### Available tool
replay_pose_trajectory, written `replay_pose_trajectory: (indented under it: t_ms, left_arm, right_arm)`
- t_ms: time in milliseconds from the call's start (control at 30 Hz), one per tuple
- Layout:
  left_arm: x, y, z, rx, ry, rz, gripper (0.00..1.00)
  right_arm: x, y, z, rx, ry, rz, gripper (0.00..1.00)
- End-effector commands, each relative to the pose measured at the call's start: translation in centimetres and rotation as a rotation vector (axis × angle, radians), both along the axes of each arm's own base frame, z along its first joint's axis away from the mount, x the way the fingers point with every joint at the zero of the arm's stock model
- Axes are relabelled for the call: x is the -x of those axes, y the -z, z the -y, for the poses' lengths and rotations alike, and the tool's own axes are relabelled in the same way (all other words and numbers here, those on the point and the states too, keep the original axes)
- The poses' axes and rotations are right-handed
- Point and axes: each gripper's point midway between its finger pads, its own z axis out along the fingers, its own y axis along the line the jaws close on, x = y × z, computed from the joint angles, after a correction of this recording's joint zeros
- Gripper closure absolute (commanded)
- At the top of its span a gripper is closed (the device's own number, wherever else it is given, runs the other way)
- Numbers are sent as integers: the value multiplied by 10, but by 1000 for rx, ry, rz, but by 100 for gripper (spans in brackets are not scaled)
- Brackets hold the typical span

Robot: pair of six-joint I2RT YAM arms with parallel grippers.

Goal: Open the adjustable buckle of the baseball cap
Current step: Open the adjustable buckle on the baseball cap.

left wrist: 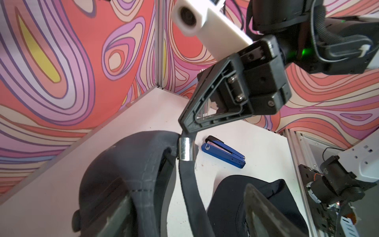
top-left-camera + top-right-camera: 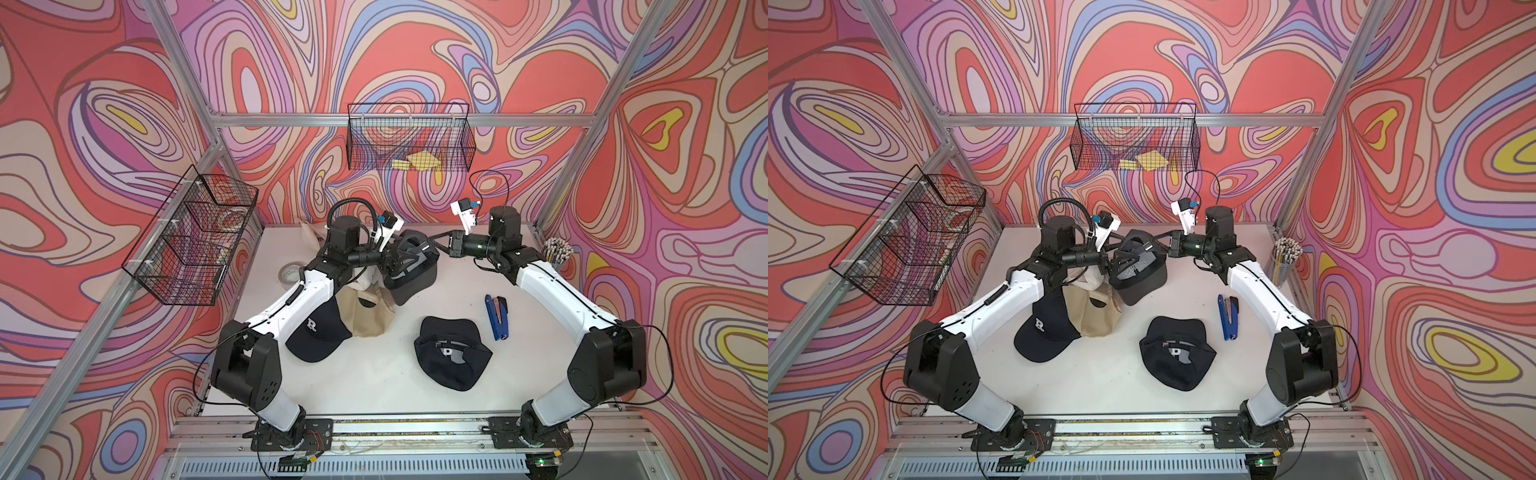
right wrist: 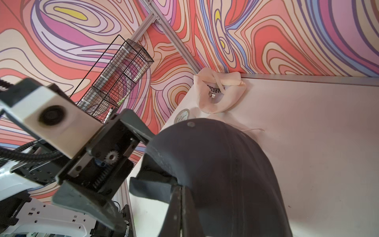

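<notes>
- A wire basket (image 2: 191,237) hangs on the left wall. Below it, a roll of tape (image 2: 292,272) lies on the white bench (image 2: 374,395).
- A cream cap (image 3: 219,96) rests against the back wall.
- Beside the left arm, a navy cap with a white R (image 2: 316,332) lies touching a beige cap (image 2: 368,318).
- The left pincer (image 2: 400,261) stands open at the back opening of the task's cap and grips nothing. Whether a finger (image 1: 260,205) brushes the fabric I cannot tell.
- The dark grey baseball cap (image 2: 411,278) is toward the back middle of the bench, raised between the two pincers with its brim pointing to the front.
- Its silver buckle (image 1: 185,151) sits at the edge of the back opening. The strap (image 1: 190,195) is threaded through it and runs between the left pincer's fingers.
- The right pincer (image 2: 430,240) is closed on the strap's end, just past the buckle.
- Nearer the front, a second navy cap (image 2: 453,353) lies upside down.
- A blue stapler (image 2: 496,318) lies near it, not touching.
- A cup of pencils (image 2: 557,253) stands at the bench's right edge.
</notes>
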Motion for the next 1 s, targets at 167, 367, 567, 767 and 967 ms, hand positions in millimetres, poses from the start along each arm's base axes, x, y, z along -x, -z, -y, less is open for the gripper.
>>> replay_pose_trajectory:
  t_ms: [167,367,567,767,967]
  left_arm:
    - [9,-16,-9,-102,-35,177,20]
    - [9,-7,2,-118,1,155,19]
    - [4,-4,22,-98,36,138,21]
    - [0,-8,31,-63,28,147,27]
    - [-5,-2,32,-70,14,137,33]
  right_arm:
    - [-5,-18,4,4,54,40,100]
    - [-2,-23,2,-19,33,42,100]
    - [3,-23,-1,-46,12,32,100]
    - [10,-26,-5,-60,-11,43,100]
    - [17,-31,-10,-91,-58,48,100]
